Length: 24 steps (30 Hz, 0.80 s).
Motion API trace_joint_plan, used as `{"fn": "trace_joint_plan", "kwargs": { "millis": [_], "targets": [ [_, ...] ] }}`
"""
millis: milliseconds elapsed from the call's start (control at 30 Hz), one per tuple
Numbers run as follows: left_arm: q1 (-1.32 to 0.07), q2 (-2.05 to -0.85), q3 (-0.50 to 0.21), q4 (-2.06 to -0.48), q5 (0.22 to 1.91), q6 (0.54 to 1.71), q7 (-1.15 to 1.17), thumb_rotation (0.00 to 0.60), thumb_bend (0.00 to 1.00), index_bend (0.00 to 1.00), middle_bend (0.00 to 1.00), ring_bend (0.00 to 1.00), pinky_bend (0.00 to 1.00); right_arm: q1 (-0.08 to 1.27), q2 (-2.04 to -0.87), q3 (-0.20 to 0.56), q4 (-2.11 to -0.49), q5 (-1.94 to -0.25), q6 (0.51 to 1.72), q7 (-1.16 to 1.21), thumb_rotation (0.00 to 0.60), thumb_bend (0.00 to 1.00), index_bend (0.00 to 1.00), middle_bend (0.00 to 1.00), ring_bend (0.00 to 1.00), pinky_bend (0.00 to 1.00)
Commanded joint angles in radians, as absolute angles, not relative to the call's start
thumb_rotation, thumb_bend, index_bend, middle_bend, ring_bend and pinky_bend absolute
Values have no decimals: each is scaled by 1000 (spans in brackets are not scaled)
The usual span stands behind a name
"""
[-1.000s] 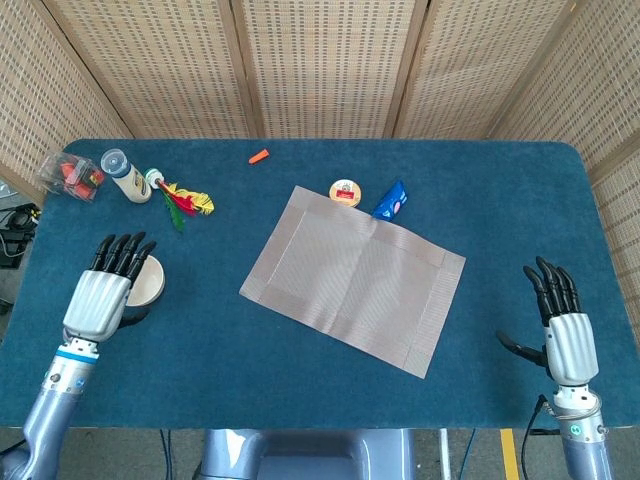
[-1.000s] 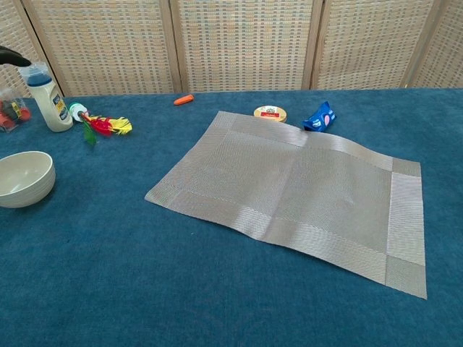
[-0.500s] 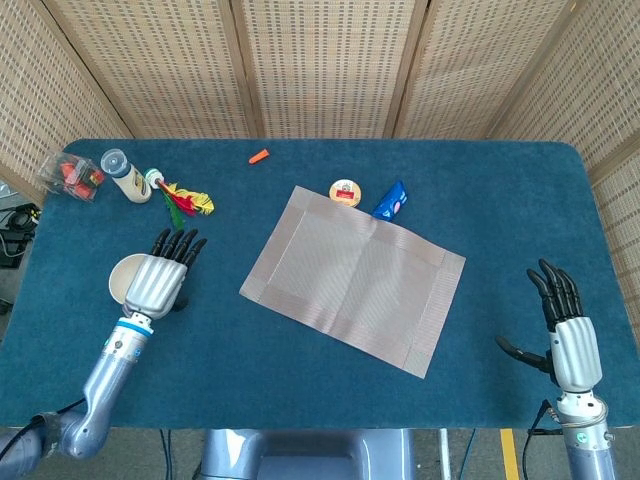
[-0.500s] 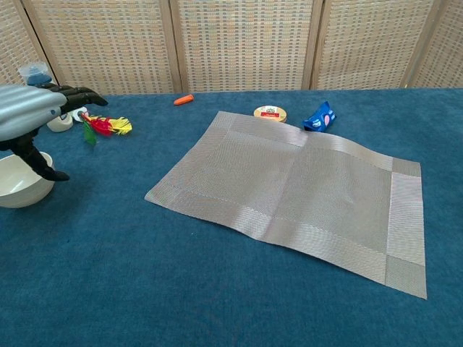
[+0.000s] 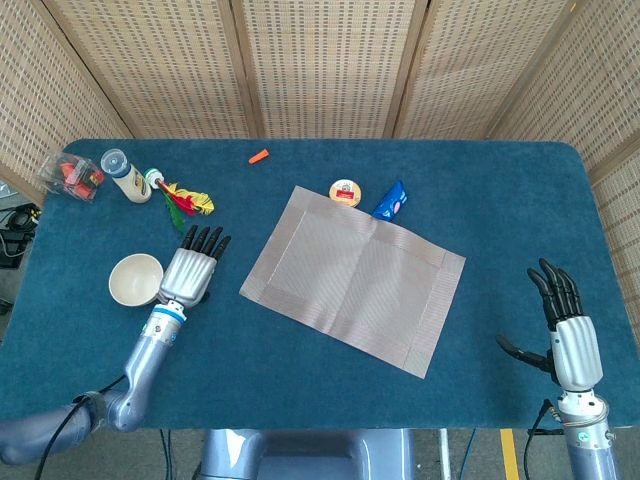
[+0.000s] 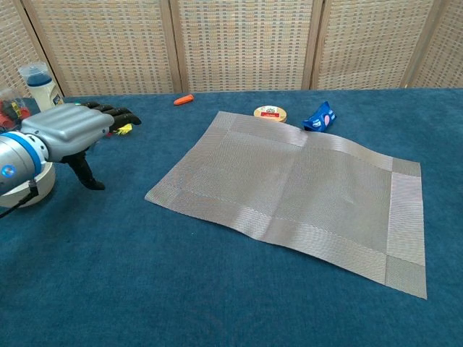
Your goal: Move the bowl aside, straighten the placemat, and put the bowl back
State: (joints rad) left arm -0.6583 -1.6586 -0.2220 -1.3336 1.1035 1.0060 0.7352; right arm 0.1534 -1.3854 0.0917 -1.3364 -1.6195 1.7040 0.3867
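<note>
Now: placemat [image 5: 352, 291] askew at centre, long axis running far-left to near-right.
Left hand [image 5: 189, 273] flat, fingers spread, holding nothing, sits between bowl [image 5: 135, 279] (set aside, left) and the mat's left corner; right hand [image 5: 568, 335] open, empty, farther off.

A small orange piece [image 5: 259, 156] is lying near the back of the blue tabletop [image 5: 300, 370]. A round yellow tin [image 5: 345, 192] and a blue packet [image 5: 391, 200] are sitting side by side. At far left, a white bottle [image 5: 126, 176], a red-and-yellow feathered toy [image 5: 183, 203] and a clear bag [image 5: 71, 175] are resting.
</note>
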Motion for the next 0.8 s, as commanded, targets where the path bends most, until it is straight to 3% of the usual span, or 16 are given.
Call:
{"fn": "trace_joint_plan", "kwargs": {
  "millis": [33,800],
  "targets": [
    [-691,-1700,-220,-1287,1085,983,745,600,5,64,0,0,0,154,-1387,93,-1334,-1616,1699,388,600,197,111,0,0,0],
    [-787,-1817,-192,-1175,1044,948,753,600,8,71,0,0,0,156,-1396,92,-1336,-1628,1677,372,600,198,111,0,0,0]
  ]
}}
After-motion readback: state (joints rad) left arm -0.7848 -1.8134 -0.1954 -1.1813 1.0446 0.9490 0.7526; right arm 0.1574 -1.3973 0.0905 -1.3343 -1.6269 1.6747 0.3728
